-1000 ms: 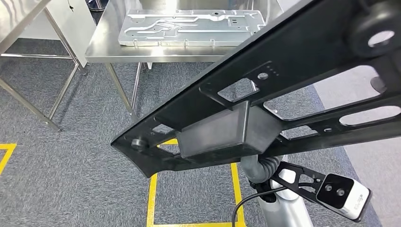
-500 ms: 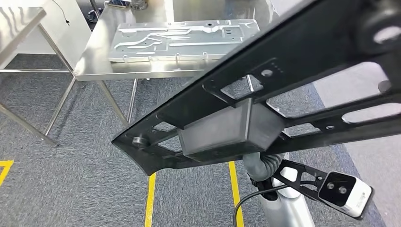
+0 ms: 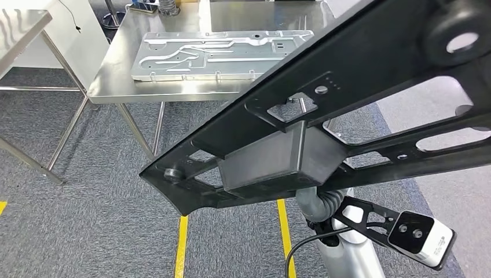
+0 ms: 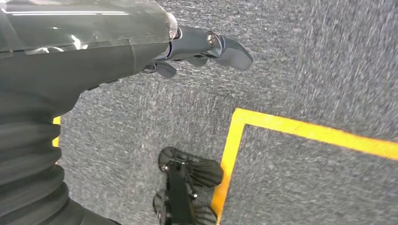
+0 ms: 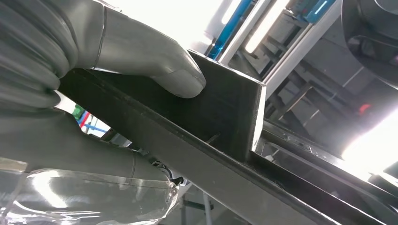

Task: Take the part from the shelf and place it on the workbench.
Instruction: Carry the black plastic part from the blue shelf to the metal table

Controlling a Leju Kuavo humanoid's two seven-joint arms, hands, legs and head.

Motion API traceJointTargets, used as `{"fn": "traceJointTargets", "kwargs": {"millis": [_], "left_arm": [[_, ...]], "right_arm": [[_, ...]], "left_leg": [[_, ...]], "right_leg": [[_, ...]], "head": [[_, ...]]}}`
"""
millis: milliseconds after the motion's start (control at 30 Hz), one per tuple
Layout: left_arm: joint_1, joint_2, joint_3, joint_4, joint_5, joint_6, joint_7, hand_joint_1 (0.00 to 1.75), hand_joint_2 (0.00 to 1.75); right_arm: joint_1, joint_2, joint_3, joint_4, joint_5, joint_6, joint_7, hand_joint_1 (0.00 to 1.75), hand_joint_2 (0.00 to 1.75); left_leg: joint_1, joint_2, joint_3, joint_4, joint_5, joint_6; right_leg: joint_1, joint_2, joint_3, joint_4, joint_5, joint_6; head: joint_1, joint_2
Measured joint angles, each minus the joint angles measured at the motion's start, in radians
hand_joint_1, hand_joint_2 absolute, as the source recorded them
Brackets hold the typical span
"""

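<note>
Head view: large black part (image 3: 324, 110), a flat frame with cut-out slots and a box-shaped block on its underside, held up close to the camera and slanting from lower left to upper right across the scene. Right arm rises beneath it, wrist camera bracket visible beside the arm. Beyond the part, a steel workbench (image 3: 116, 87) stands on grey carpet, carrying a silver machined plate (image 3: 220, 53); the part is off the bench, in the air, near its front edge. Yellow floor tape (image 3: 181, 246) runs under the part. A second steel table (image 3: 23, 23) sits at far left. Right wrist view: right hand (image 5: 94, 61) clamped on the part, thick grey thumb pressed against the face of the box-shaped block, other fingers wrapped along the frame's edge below. Left wrist view: left hand (image 4: 197, 47) hangs over carpet and yellow tape, holding nothing; fingers partly curled, whether apart or together cannot be told.
</note>
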Motion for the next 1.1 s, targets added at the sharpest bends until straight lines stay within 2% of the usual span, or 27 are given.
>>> {"fn": "traceJointTargets", "kwargs": {"millis": [33,67,100,167,200,233,267,300,367,400,433,467,533,567,600,667,700,733,767,833,867,900,933,967,1000,1033,1100], "left_arm": [[0.001,0.000,0.000,0.000,-0.001,-0.001,-0.001,0.00,1.75],[0.002,0.000,0.000,0.000,-0.002,-0.002,-0.001,0.00,1.75],[0.003,0.000,0.000,0.000,-0.003,-0.003,-0.002,0.00,1.75],[0.004,0.000,0.000,0.000,-0.006,-0.004,-0.003,0.00,1.75],[0.004,0.001,0.000,0.000,-0.008,-0.005,-0.004,0.00,1.75],[0.004,0.002,0.000,0.000,-0.009,-0.005,-0.005,0.00,1.75],[0.004,0.002,-0.001,0.000,-0.010,-0.006,-0.006,0.00,1.75],[0.003,0.003,-0.002,0.000,-0.011,-0.007,-0.006,0.00,1.75],[-0.002,0.003,-0.006,0.000,-0.012,-0.007,-0.007,0.00,1.75],[-0.005,0.002,-0.008,0.000,-0.013,-0.008,-0.008,0.00,1.75],[-0.008,0.001,-0.009,0.000,-0.013,-0.009,-0.008,0.00,1.75],[-0.009,0.001,-0.010,0.000,-0.014,-0.009,-0.009,0.00,1.75],[-0.002,0.002,-0.011,0.000,-0.015,-0.009,-0.008,0.00,1.75],[0.003,0.002,-0.011,0.000,-0.015,-0.009,-0.008,0.00,1.75],[0.007,0.003,-0.011,0.000,-0.016,-0.009,-0.008,0.00,1.75],[0.010,0.003,-0.011,0.000,-0.019,-0.009,-0.008,0.00,1.75],[0.012,0.004,-0.011,0.000,-0.020,-0.009,-0.008,0.00,1.75],[0.012,0.005,-0.011,0.000,-0.021,-0.009,-0.008,0.00,1.75],[0.012,0.007,-0.012,0.000,-0.022,-0.008,-0.008,0.00,1.75],[0.011,0.007,-0.012,0.000,-0.022,-0.007,-0.008,0.00,1.75],[0.011,0.008,-0.012,0.000,-0.022,-0.006,-0.008,0.00,1.75],[0.011,0.008,-0.013,0.000,-0.022,-0.006,-0.009,0.00,1.75],[0.011,0.008,-0.013,0.000,-0.022,-0.005,-0.009,0.00,1.75],[0.011,0.008,-0.013,0.000,-0.022,-0.005,-0.009,0.00,1.75],[0.012,0.008,-0.013,0.000,-0.022,-0.004,-0.009,0.00,1.75],[0.013,0.008,-0.013,0.000,-0.022,-0.003,-0.008,0.00,1.75],[0.015,0.008,-0.013,0.000,-0.022,-0.002,-0.008,0.00,1.75]], "right_arm": [[0.003,0.000,0.000,0.001,0.000,0.000,0.000,1.75,1.75],[0.006,0.000,-0.001,0.001,0.000,0.001,0.000,1.75,1.75],[0.007,-0.001,-0.001,0.002,0.000,0.002,0.000,1.75,1.75],[0.009,-0.001,-0.005,0.003,0.000,0.011,0.000,1.75,1.75],[0.009,-0.001,-0.009,0.003,0.000,0.017,0.000,1.75,1.75],[0.010,0.000,-0.013,0.003,0.000,0.023,0.000,1.75,1.75],[0.010,0.000,-0.017,0.003,0.000,0.027,0.000,1.75,1.75],[0.011,0.000,-0.021,0.004,0.000,0.031,0.000,1.75,1.75],[0.011,0.001,-0.028,0.000,-0.001,0.036,0.000,1.75,1.75],[0.010,0.002,-0.030,-0.002,-0.002,0.037,-0.001,1.75,1.75],[0.009,0.003,-0.032,-0.004,-0.003,0.039,-0.001,1.75,1.75],[0.009,0.005,-0.034,-0.005,-0.004,0.041,-0.001,1.75,1.75],[0.013,0.008,-0.039,-0.005,-0.005,0.047,-0.001,1.75,1.75],[0.016,0.008,-0.040,-0.004,-0.004,0.048,0.000,1.75,1.75],[0.017,0.008,-0.042,-0.004,-0.004,0.049,0.000,1.75,1.75],[0.018,0.009,-0.043,-0.004,-0.003,0.049,0.001,1.75,1.75],[0.019,0.009,-0.044,-0.003,-0.002,0.048,0.001,1.75,1.75],[0.020,0.010,-0.045,-0.003,-0.002,0.048,0.001,1.75,1.75],[0.021,0.011,-0.047,-0.003,-0.001,0.048,0.001,1.75,1.75],[0.024,0.012,-0.050,-0.003,-0.002,0.049,0.001,1.75,1.75],[0.025,0.012,-0.051,-0.004,-0.002,0.049,0.001,1.75,1.75],[0.025,0.012,-0.052,-0.005,-0.003,0.050,0.000,1.75,1.75],[0.025,0.012,-0.053,-0.005,-0.004,0.051,0.000,1.75,1.75],[0.027,0.012,-0.055,-0.005,-0.004,0.052,0.000,1.75,1.75],[0.030,0.012,-0.057,-0.004,-0.004,0.052,0.000,1.75,1.75],[0.033,0.012,-0.059,-0.003,-0.004,0.052,0.000,1.75,1.75],[0.038,0.012,-0.062,-0.001,-0.001,0.051,0.000,1.75,1.75]], "left_leg": [[0.001,0.000,0.002,0.000,-0.003,-0.002],[0.002,0.000,0.005,0.001,-0.008,-0.004],[0.004,0.000,0.010,0.001,-0.014,-0.007],[0.008,0.000,0.026,0.002,-0.029,-0.017],[0.009,-0.001,0.032,0.003,-0.039,-0.024],[0.009,-0.001,0.039,0.004,-0.048,-0.031],[0.008,-0.001,0.044,0.003,-0.058,-0.039],[0.009,0.000,0.052,0.002,-0.067,-0.046],[0.015,0.005,0.074,0.003,-0.083,-0.060],[0.017,0.006,0.072,0.027,-0.091,-0.064],[0.018,0.007,0.051,0.075,-0.103,-0.066],[0.018,0.007,0.007,0.148,-0.115,-0.067],[0.016,0.007,-0.118,0.299,-0.127,-0.067],[0.015,0.007,-0.171,0.336,-0.108,-0.065],[0.013,0.007,-0.205,0.332,-0.066,-0.062],[0.007,0.006,-0.217,0.211,0.067,-0.051],[0.001,0.005,-0.207,0.151,0.114,-0.045],[-0.005,0.006,-0.191,0.101,0.137,-0.040],[-0.010,0.006,-0.178,0.076,0.135,-0.035],[-0.012,0.006,-0.148,0.052,0.102,-0.026],[-0.010,0.005,-0.130,0.039,0.093,-0.021],[-0.008,0.002,-0.108,0.023,0.083,-0.016],[-0.006,0.000,-0.082,0.007,0.072,-0.012],[-0.006,-0.002,-0.055,-0.007,0.059,-0.010],[-0.006,-0.004,-0.025,-0.018,0.044,-0.007],[-0.006,-0.006,0.006,-0.027,0.026,-0.007],[-0.006,-0.010,0.070,-0.040,-0.012,-0.008]], "right_leg": [[-0.007,-0.001,-0.031,0.052,-0.012,0.007],[-0.014,-0.003,-0.047,0.071,-0.006,0.014],[-0.020,-0.006,-0.042,0.051,0.020,0.020],[-0.032,-0.014,0.016,-0.078,0.093,0.030],[-0.032,-0.017,0.047,-0.139,0.112,0.030],[-0.030,-0.019,0.069,-0.179,0.116,0.026],[-0.026,-0.019,0.079,-0.193,0.106,0.018],[-0.020,-0.016,0.084,-0.193,0.093,0.007],[-0.018,-0.011,0.108,-0.195,0.075,-0.012],[-0.019,-0.010,0.125,-0.198,0.065,-0.022],[-0.020,-0.011,0.143,-0.201,0.055,-0.030],[-0.019,-0.012,0.159,-0.203,0.042,-0.035],[-0.015,-0.008,0.190,-0.203,0.014,-0.042],[-0.014,-0.005,0.207,-0.203,-0.002,-0.042],[-0.013,-0.001,0.227,-0.203,-0.018,-0.042],[-0.013,0.004,0.273,-0.207,-0.055,-0.039],[-0.012,0.005,0.294,-0.213,-0.072,-0.036],[-0.011,0.006,0.313,-0.223,-0.086,-0.030],[-0.011,0.007,0.330,-0.240,-0.094,-0.024],[-0.010,0.007,0.347,-0.245,-0.072,-0.008],[-0.011,0.005,0.335,-0.212,-0.044,-0.002],[-0.010,0.003,0.303,-0.151,-0.010,0.003],[-0.011,0.002,0.255,-0.079,0.012,0.005],[-0.013,0.000,0.199,-0.011,0.014,0.005],[-0.014,0.000,0.145,0.036,-0.010,0.004],[-0.014,0.000,0.098,0.060,-0.053,0.005],[-0.016,-0.001,0.030,0.042,-0.135,0.010]], "head": [[0.000,0.000],[0.000,0.000],[0.000,0.000],[0.000,0.000],[0.000,0.000],[0.000,0.000],[0.000,0.000],[0.000,0.000],[0.000,0.000],[0.000,0.000],[0.000,0.000],[0.000,0.000],[0.000,0.000],[0.000,0.000],[0.000,0.000],[0.000,0.000],[0.000,0.000],[0.000,0.000],[0.000,0.000],[-0.001,0.000],[0.000,0.000],[0.000,0.000],[0.000,0.000],[0.000,0.000],[0.000,0.000],[0.000,0.000],[0.000,0.000]]}}
